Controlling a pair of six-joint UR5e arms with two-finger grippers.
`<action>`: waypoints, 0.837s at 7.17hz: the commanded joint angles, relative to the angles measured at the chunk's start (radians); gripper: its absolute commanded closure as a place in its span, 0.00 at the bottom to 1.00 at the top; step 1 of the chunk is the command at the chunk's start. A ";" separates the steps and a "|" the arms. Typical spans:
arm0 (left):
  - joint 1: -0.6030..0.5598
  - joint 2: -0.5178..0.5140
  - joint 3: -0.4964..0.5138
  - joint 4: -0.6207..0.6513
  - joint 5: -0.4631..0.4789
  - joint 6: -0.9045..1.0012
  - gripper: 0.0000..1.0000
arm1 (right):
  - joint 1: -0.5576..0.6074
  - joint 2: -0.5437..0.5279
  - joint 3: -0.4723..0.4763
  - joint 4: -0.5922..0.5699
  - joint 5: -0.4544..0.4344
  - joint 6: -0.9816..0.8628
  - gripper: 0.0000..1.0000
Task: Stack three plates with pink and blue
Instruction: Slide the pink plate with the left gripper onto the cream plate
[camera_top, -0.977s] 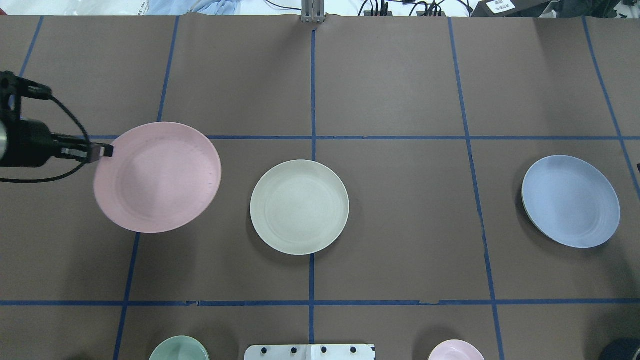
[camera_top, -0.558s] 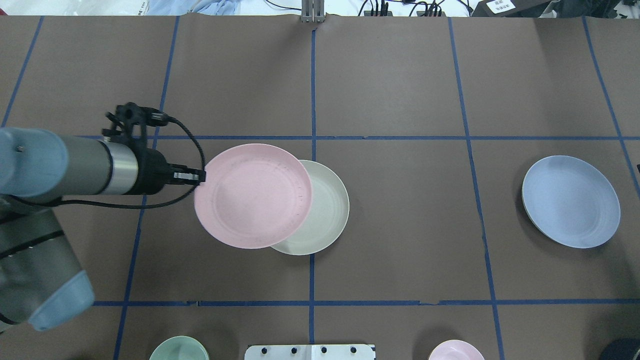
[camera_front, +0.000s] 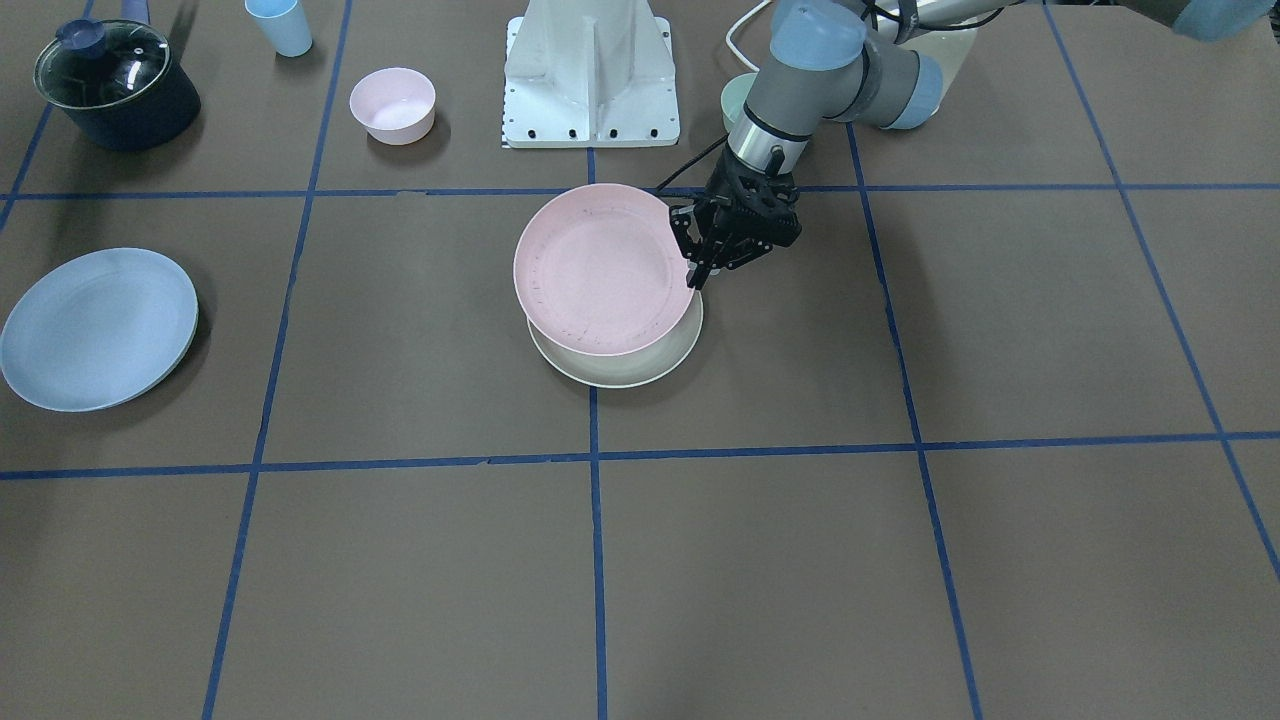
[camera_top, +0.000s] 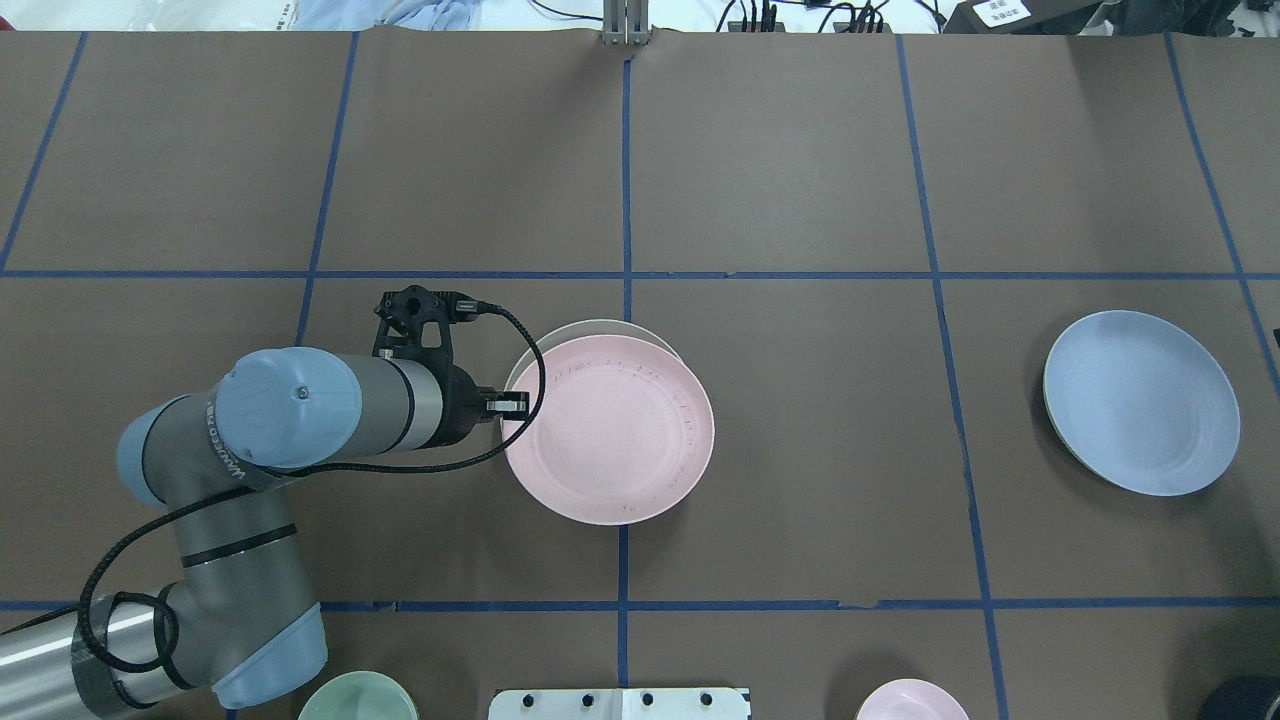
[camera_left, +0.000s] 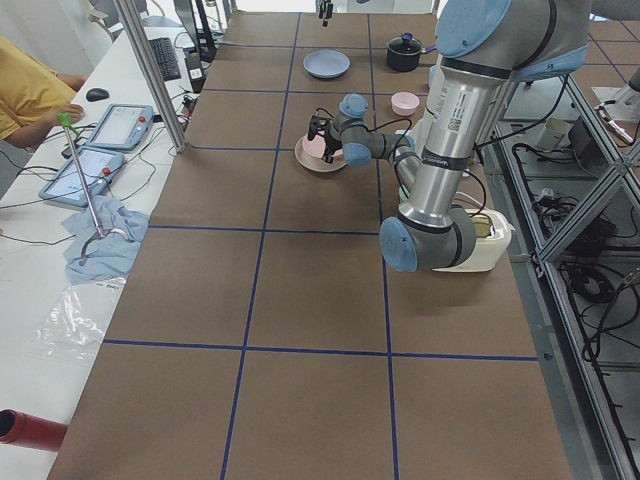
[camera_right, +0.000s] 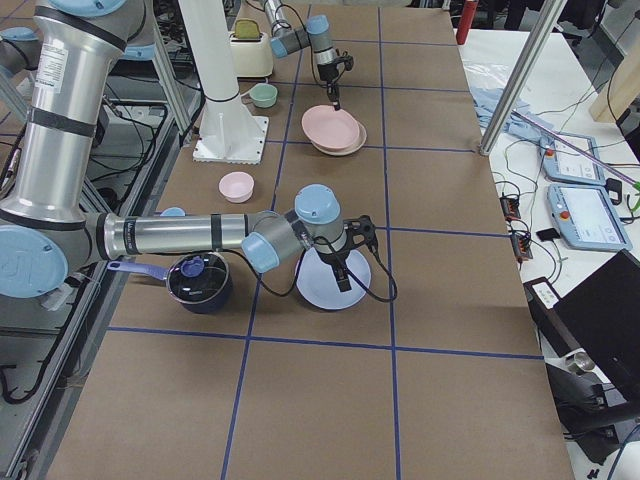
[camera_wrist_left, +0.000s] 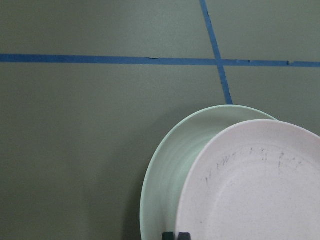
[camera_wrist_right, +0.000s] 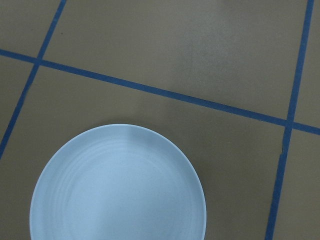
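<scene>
Three plates, round, shallow, matte plastic, raised rims, equal width.

1. Pink plate (camera_top: 608, 430): pale pink, with faint dark speckling round the inner ring. The left gripper (camera_top: 515, 403) has its jaws clamped over the rim on the side toward the bench's left end. The plate sits mid-bench, over item 2. Whether the two touch cannot be told.

2. Cream plate (camera_front: 620, 370): off-white with fine concentric ridges, flat on the brown bench covering at mid-bench. Only a crescent shows, on the side toward the far long edge.

3. Blue plate (camera_top: 1140, 402): light blue, same ridging, flat near the bench's right end. The right gripper (camera_right: 342, 280) hangs over it; I cannot tell whether its jaws are apart or together.

Step in hand, as judged: setting item 1 onto item 2.

Handling note:
- Carry the pink plate slightly toward the far long edge until the rims are concentric.
- Level it, then lower it until the rims nest.
- Only then part the jaws.
- These plates are light and smooth, so a high or tilted release would likely let the plate skate off-centre.
- Withdraw sideways, clear of both rims.
</scene>
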 joint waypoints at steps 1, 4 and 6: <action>-0.010 -0.003 0.010 -0.002 0.018 0.006 1.00 | 0.000 0.000 0.000 0.000 0.000 0.001 0.00; -0.013 -0.003 0.025 -0.002 0.035 0.003 0.97 | 0.000 0.000 -0.002 0.000 0.000 0.001 0.00; -0.023 -0.001 0.022 0.000 0.047 0.013 0.00 | -0.001 0.000 -0.006 0.000 0.000 0.003 0.00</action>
